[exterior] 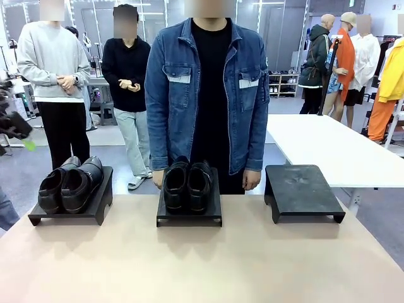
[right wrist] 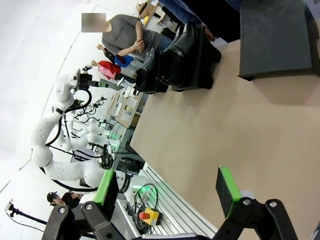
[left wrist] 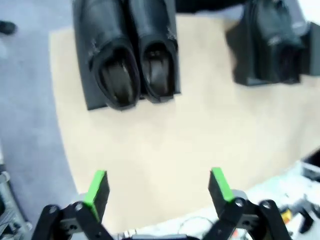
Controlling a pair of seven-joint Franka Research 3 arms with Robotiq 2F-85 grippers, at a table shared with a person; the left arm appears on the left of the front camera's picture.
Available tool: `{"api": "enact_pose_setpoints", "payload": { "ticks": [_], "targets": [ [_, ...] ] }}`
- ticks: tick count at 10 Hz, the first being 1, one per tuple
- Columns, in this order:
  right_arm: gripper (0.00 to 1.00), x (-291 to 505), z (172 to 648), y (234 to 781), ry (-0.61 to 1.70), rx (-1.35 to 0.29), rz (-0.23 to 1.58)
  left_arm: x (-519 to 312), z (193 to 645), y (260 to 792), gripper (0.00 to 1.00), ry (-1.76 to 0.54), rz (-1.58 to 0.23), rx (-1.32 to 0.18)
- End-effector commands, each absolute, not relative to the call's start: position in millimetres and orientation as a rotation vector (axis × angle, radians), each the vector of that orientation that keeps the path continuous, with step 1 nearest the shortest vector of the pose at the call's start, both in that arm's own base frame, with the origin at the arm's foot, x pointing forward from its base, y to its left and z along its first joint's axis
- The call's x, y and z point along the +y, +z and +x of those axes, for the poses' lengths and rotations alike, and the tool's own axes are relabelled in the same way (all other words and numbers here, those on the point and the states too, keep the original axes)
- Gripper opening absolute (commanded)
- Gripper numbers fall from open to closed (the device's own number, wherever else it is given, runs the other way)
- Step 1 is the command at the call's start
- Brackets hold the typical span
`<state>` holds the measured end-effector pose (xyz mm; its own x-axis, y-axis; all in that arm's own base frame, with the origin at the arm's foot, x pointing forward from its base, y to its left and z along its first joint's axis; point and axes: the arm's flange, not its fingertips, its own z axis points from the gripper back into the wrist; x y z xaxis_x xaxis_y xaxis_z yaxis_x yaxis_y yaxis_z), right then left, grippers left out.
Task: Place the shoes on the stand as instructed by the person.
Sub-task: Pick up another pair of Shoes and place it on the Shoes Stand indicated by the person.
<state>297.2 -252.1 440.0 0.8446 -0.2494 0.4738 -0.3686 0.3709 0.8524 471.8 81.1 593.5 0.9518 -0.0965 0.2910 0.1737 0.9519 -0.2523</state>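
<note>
Now two pairs of shoes [exterior: 69, 183] [exterior: 187, 184] are seen on the left and middle stands [exterior: 95, 211] [exterior: 189, 214] on the desk [exterior: 202, 265]. Both the left gripper [left wrist: 159, 189] and right gripper [right wrist: 167, 189] are spread apart and nothing is held.

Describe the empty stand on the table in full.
The empty stand is a low, matte black platform with a flat rectangular top, faintly scuffed, and short sides folded down as legs. It sits on the tan table, at the far edge on the robot's right, apart from the two stands with shoes. Nothing rests on it.
</note>
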Motion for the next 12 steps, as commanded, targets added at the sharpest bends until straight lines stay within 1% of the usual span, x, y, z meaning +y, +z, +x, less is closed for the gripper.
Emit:
{"api": "enact_pose_setpoints", "payload": {
  "ticks": [1, 3, 5, 6, 8, 9, 12],
  "targets": [
    [1.00, -251.8, 295.7, 441.7, 0.086, -0.605, 1.213, 115.5, 432.8, 592.8, 1.00, -0.173, -0.497, -0.234],
    [1.00, -251.8, 295.7, 441.7, 0.086, -0.605, 1.213, 149.3, 390.1, 576.9, 1.00, -0.142, -0.719, -0.278],
    [1.00, -251.8, 295.7, 441.7, 0.086, -0.605, 1.213, 164.1, 353.8, 550.2, 1.00, -0.109, -0.873, -0.362],
    [1.00, -251.8, 295.7, 441.7, 0.086, -0.605, 1.213, 165.6, 343.9, 532.6, 1.00, -0.106, -0.956, -0.379],
    [1.00, -251.8, 295.7, 441.7, 0.086, -0.605, 1.213, 170.0, 338.9, 494.4, 1.00, -0.089, -1.136, -0.367],
    [1.00, -251.8, 295.7, 441.7, 0.086, -0.605, 1.213, 171.8, 337.7, 482.2, 1.00, -0.093, -1.199, -0.359],
    [1.00, -251.8, 295.7, 441.7, 0.086, -0.605, 1.213, 171.0, 334.9, 457.7, 1.00, -0.079, -1.306, -0.341]
  ]
}}
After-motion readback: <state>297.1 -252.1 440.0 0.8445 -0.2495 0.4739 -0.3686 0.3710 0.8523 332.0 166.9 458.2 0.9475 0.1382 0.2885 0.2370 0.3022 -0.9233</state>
